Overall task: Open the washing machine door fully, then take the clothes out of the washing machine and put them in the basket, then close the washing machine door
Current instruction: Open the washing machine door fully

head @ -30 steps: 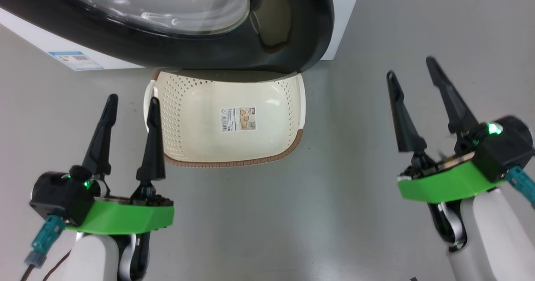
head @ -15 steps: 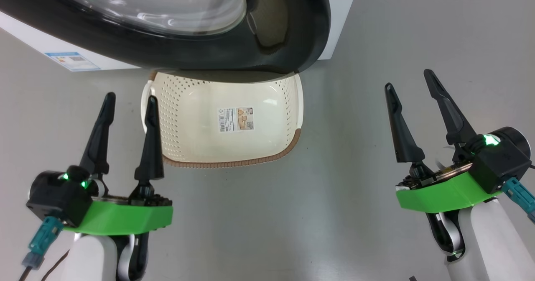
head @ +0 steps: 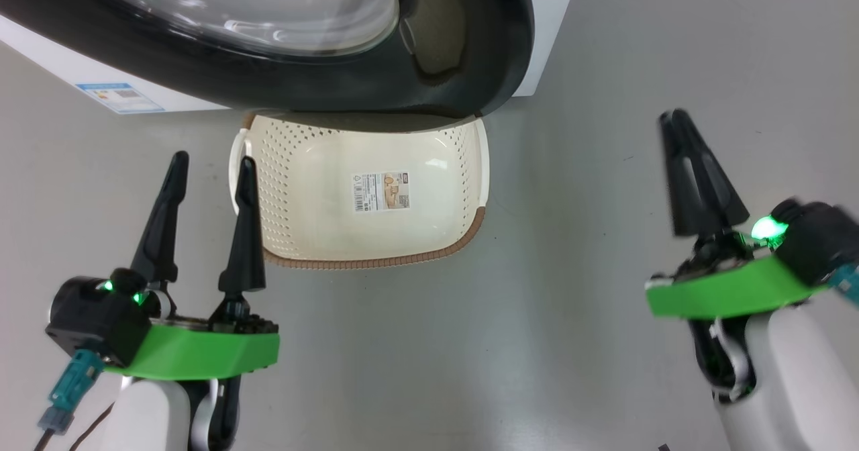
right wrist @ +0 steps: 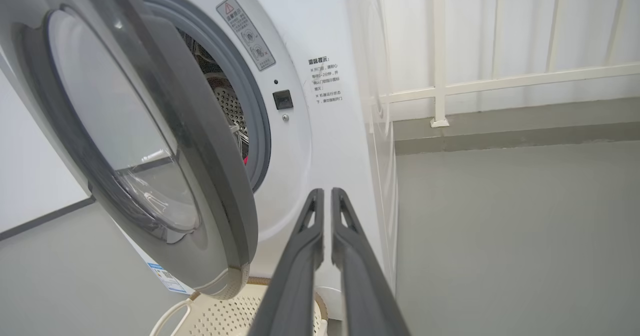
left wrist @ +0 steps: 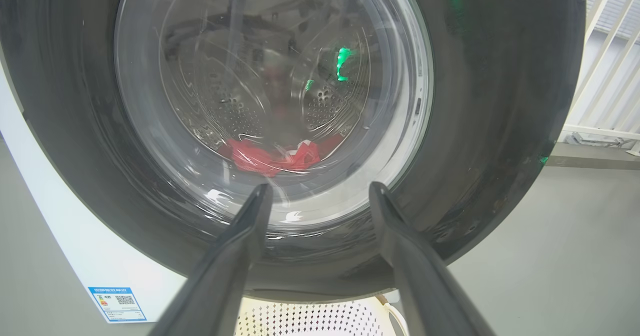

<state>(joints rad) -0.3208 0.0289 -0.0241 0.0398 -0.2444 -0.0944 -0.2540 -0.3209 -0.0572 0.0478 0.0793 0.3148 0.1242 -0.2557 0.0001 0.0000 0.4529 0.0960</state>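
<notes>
Our right gripper (head: 673,121) is shut and empty; our left gripper (head: 213,161) gapes wide. We should slide the right behind the free edge of the door (right wrist: 125,116), then sweep outward.

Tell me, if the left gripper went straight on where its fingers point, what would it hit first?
Probably the washing machine door: the left gripper points at its clear glass window, with nothing in between. The red clothes lie behind that glass. Depth is hard to judge.

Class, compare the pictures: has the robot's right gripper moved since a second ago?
Yes. The right gripper has shut its fingers and shifted slightly rightward, away from the basket.
</notes>
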